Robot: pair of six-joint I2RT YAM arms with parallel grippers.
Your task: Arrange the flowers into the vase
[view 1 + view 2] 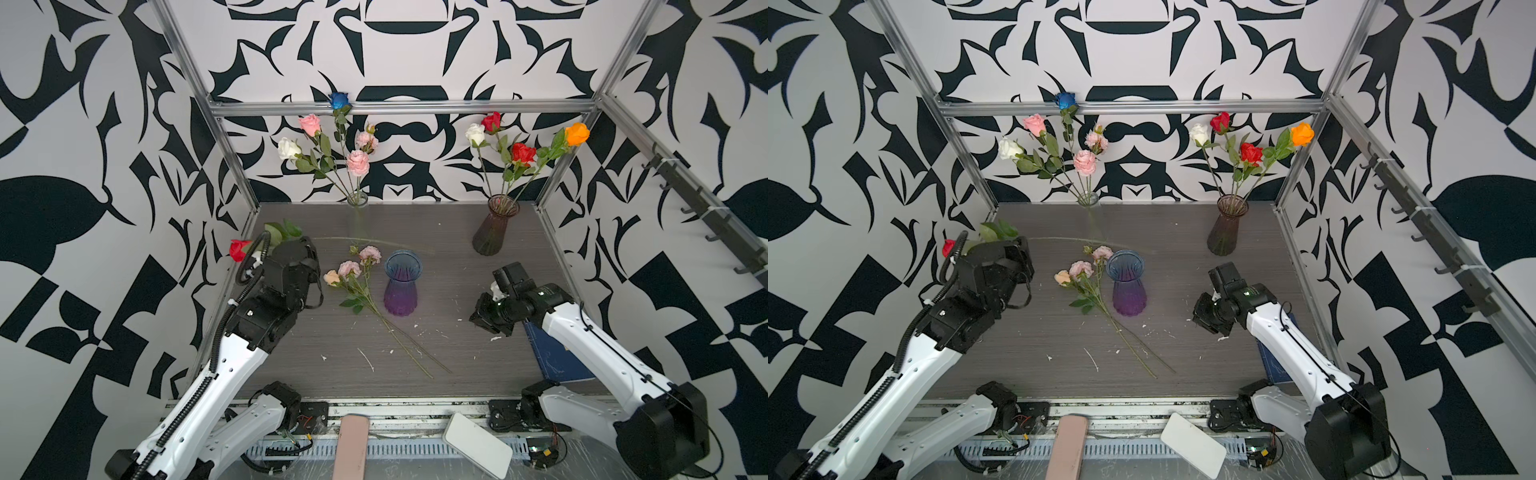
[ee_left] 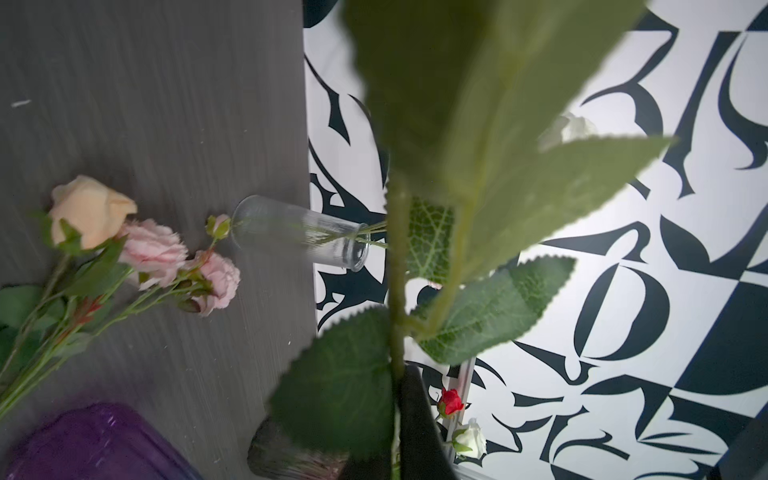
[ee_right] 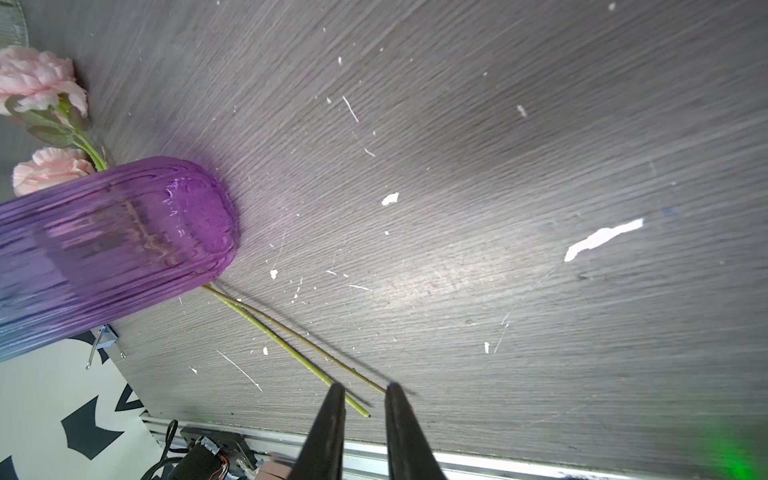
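At the counter's [image 1: 449, 299] left rear, holding a red rose [image 1: 239, 249] near level in the left pincer [image 2: 398, 374], clamped on the stem among the leaves, head out past the counter edge and bare stem end pointing toward the empty purple vase [image 1: 401, 282] mid-counter. To seat it well, tip the head up, bring the stem end over the open mouth, lower straight in without knocking the rim, and release only after resting the stem inside. Meanwhile hold the right pincer [image 3: 361, 388], slightly apart and empty above the stem ends of the pink and peach flowers [image 1: 353, 270] lying just beside the purple vase, clear of that path.
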